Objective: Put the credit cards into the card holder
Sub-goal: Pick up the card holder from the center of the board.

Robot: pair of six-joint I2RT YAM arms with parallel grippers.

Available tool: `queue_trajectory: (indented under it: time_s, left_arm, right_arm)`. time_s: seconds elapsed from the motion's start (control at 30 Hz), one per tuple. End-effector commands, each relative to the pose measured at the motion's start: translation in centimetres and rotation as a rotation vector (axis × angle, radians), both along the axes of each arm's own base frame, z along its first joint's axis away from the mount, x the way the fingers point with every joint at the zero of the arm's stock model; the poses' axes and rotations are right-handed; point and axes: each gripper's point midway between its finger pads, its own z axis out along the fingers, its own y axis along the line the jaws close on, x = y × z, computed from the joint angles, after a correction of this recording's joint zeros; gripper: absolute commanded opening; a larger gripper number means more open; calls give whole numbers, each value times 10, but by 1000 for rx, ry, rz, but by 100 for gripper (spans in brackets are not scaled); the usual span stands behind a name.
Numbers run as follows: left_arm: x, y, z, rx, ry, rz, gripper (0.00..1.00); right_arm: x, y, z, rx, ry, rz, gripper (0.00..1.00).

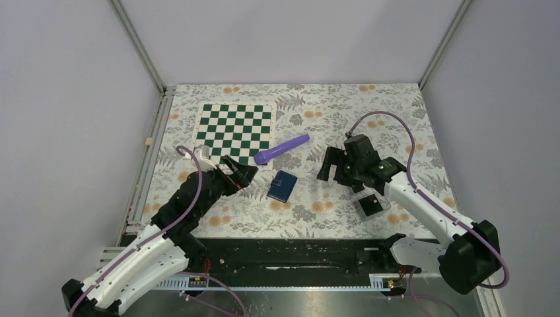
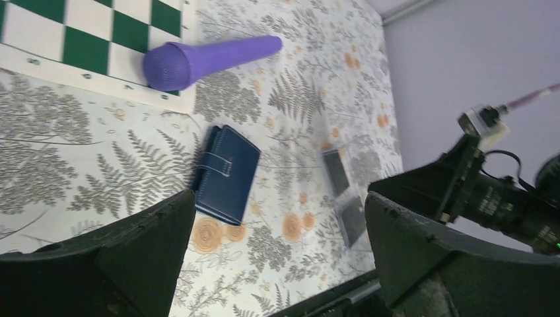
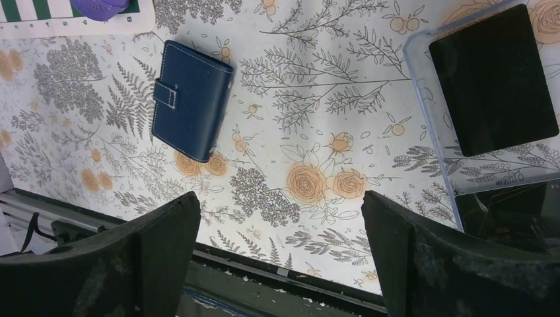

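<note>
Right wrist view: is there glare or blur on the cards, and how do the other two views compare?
Right wrist: sharp and evenly lit; the lower card carries pale reflections, the upper card reads flat black. Left wrist: tilted framing; the card holder is crisp. Top: diffuse light, faint shadows, no glare.

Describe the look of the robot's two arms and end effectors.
The left arm and right arm have white lower links and black wrists, each trailing a purple cable. The left end effector and right end effector are black, with two broad fingers.
</note>
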Motion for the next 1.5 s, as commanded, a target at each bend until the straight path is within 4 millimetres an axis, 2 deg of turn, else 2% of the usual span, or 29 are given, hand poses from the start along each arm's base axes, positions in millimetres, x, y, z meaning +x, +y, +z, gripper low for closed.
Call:
queue_trajectory:
  time_s: [0.0, 0.2, 0.33, 0.47, 0.6, 0.63, 0.77, 0.93, 1.07, 1.23, 1.47]
  left_arm:
    - [8, 23, -16, 75, 30, 121, 99]
    - [12, 9, -24, 126, 73, 56, 99]
    - [19, -3, -40, 199, 142, -21, 99]
    - [27, -23, -48, 187, 207, -162, 99]
    - [34, -40, -59, 149, 249, -267, 99]
    - [36, -45, -63, 142, 263, -296, 99]
    - [36, -60, -89, 135, 349, -377, 99]
    - [38, -63, -128, 150, 445, -378, 96]
    - [38, -74, -148, 112, 502, -414, 86]
    - [34, -91, -159, 20, 522, -458, 69]
    - [21, -107, -161, -54, 517, -499, 45]
  right_arm:
    - [-1, -2, 3, 13, -13, 0, 98]
    - [-7, 5, -2, 54, 34, -11, 98]
    - [-14, 21, -8, 144, 91, 13, 99]
    - [-25, 42, -25, 250, 184, 16, 99]
    - [-37, 59, -42, 243, 255, 56, 99]
    - [-38, 64, -44, 248, 267, 62, 100]
    - [-36, 84, -54, 310, 303, 65, 91]
    - [-26, 97, -71, 328, 342, 52, 82]
    - [-18, 106, -84, 359, 359, 29, 76]
    - [-14, 117, -102, 392, 396, 4, 71]
    - [-4, 139, -104, 511, 378, 30, 64]
